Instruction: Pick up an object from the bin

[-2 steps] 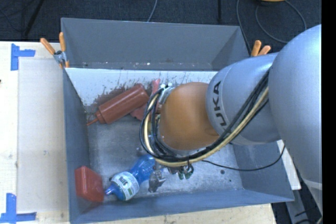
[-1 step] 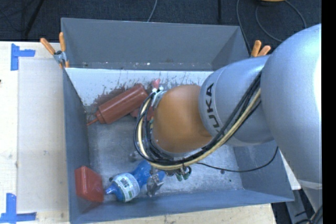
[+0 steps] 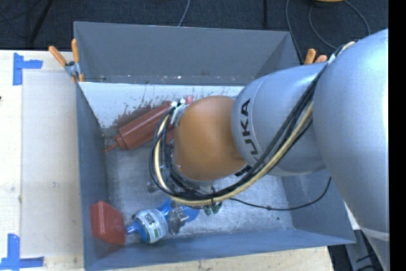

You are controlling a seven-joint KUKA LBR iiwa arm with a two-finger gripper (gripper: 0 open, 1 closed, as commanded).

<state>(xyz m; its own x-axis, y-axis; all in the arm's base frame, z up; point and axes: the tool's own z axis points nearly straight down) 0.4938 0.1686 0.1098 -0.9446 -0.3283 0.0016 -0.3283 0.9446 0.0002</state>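
My gripper (image 3: 182,215) pokes out from under the arm's wrist near the bin's front wall. It sits right beside a small blue-and-white bottle (image 3: 150,225) that lies on its side on the bin's floor. Whether they touch I cannot tell. A red block (image 3: 106,223) lies in the front left corner, just left of the bottle. A long red-brown squeeze bottle (image 3: 141,126) lies tilted against the left back slope, its nozzle pointing down-left and its far end hidden behind the wrist.
The arm comes in from the right and covers the middle and right of the bin. Its orange wrist cover and looped cables hide the floor beneath them.
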